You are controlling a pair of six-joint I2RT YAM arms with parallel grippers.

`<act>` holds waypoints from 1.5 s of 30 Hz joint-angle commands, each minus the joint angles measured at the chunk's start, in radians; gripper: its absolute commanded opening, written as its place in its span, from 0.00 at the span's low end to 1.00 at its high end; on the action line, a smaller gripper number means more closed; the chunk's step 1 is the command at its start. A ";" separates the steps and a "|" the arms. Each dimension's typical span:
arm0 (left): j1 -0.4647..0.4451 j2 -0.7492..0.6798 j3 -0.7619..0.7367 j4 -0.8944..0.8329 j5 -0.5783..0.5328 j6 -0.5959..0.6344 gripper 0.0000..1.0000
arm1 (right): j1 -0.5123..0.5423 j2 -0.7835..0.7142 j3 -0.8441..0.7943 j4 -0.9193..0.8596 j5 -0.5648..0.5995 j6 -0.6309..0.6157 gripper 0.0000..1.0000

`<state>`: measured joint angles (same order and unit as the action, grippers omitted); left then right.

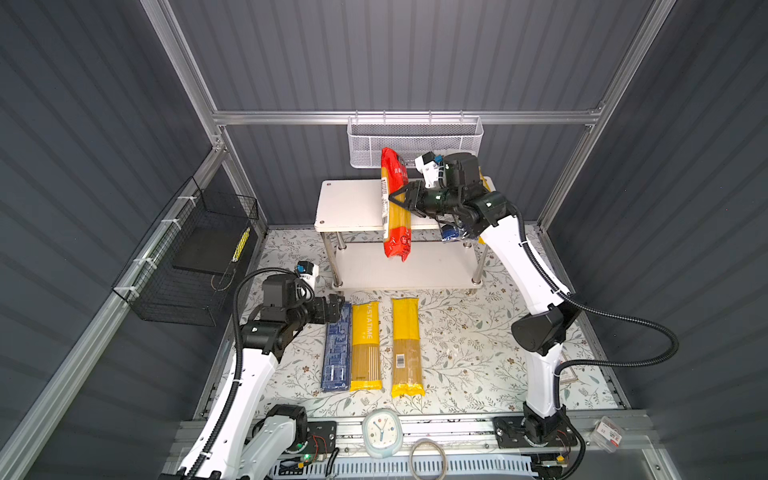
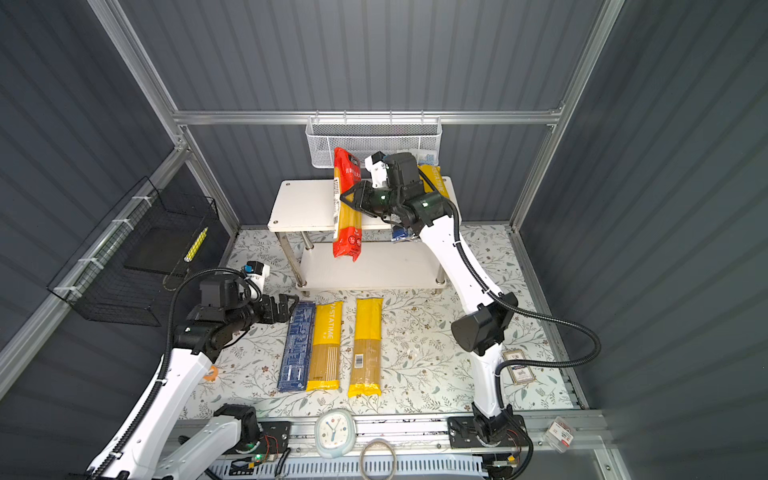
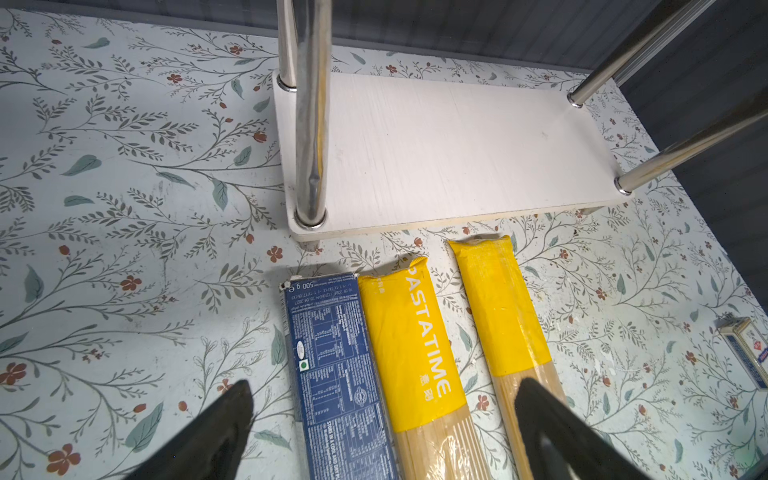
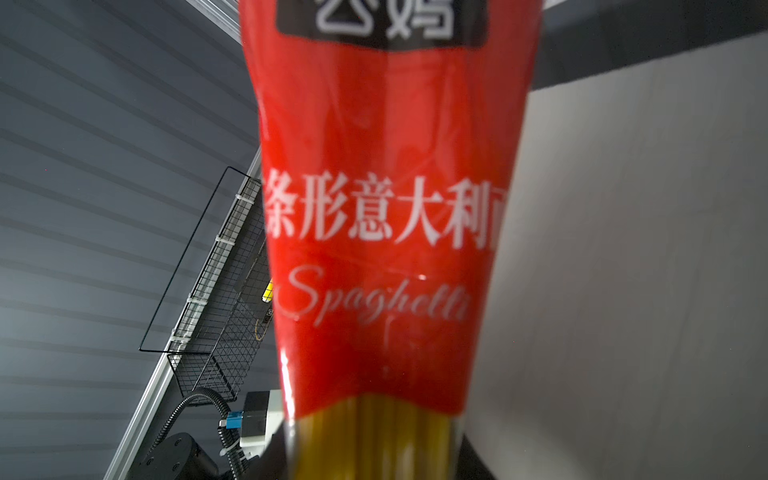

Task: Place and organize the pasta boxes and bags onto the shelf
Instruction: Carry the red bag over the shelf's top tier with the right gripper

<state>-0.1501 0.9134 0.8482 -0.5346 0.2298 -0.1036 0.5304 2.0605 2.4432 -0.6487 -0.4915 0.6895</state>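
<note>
Three packs lie side by side on the flowered table [image 1: 478, 374] nearest me: a dark-blue carton [image 1: 336, 353], a yellow bag marked PASTATIME [image 1: 365, 345] touching it, and a second yellow bag [image 1: 406, 345] a little apart. At the carton's far end hovers the left gripper [image 1: 336, 306]. The left wrist view shows its fingers [image 3: 224, 428] spread wide, holding nothing.

Beyond stands the two-tier shelf [image 1: 349, 203], its lower board bare. The right gripper [image 1: 400, 199] is clamped around the middle of one red bag [image 1: 397, 245]. That bag is held lengthwise over the top board, its near end jutting past the front edge. I cannot tell whether it touches the board. Only the right wrist view makes its white "Spaghetti" lettering readable, and the fingers are cut off there.

Behind the right arm sit two more bags. A third yellow bag [image 2: 440, 185] is plain in only a top view. A clear bag with a blue end [image 1: 449, 233] is mostly hidden.
</note>
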 commanded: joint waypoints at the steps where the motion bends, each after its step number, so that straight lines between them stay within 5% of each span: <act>1: -0.003 -0.014 0.029 -0.017 -0.004 0.023 0.99 | -0.018 -0.003 0.053 0.125 -0.012 0.003 0.37; 17: -0.003 -0.019 0.030 -0.018 -0.005 0.025 0.99 | -0.021 0.033 0.063 0.136 -0.019 0.027 0.44; 28: -0.003 -0.019 0.029 -0.018 -0.007 0.025 0.99 | -0.014 0.011 0.092 0.133 -0.019 0.005 0.58; 37: -0.003 -0.013 0.029 -0.018 -0.012 0.025 0.99 | 0.106 -0.131 0.043 -0.059 0.046 -0.258 0.70; 45: -0.003 -0.017 0.029 -0.018 -0.018 0.024 0.99 | 0.187 -0.389 -0.339 -0.132 0.265 -0.411 0.78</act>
<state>-0.1501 0.9070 0.8482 -0.5381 0.2192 -0.0963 0.7010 1.7241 2.2211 -0.7269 -0.3428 0.3794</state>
